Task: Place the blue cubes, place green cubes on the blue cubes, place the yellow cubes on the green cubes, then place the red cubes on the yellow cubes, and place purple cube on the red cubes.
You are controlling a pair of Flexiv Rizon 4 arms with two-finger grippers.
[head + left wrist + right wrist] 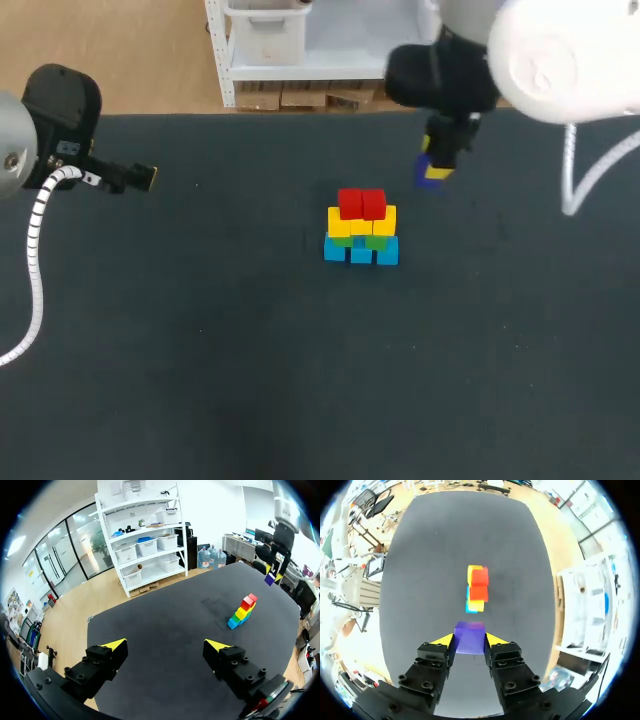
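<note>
Stack sits at the middle of table, two cubes side by side on top. Cube between right gripper fingers, raised behind and right of stack. Left gripper far left, well apart.

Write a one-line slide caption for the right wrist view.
Right gripper shut on the purple cube, with the cube stack, topped by red cubes, ahead of it on the table.

Only the cube stack stands in my way on the counter, open surface all round it, free air over its red cubes beside my right gripper and its purple cube.
</note>
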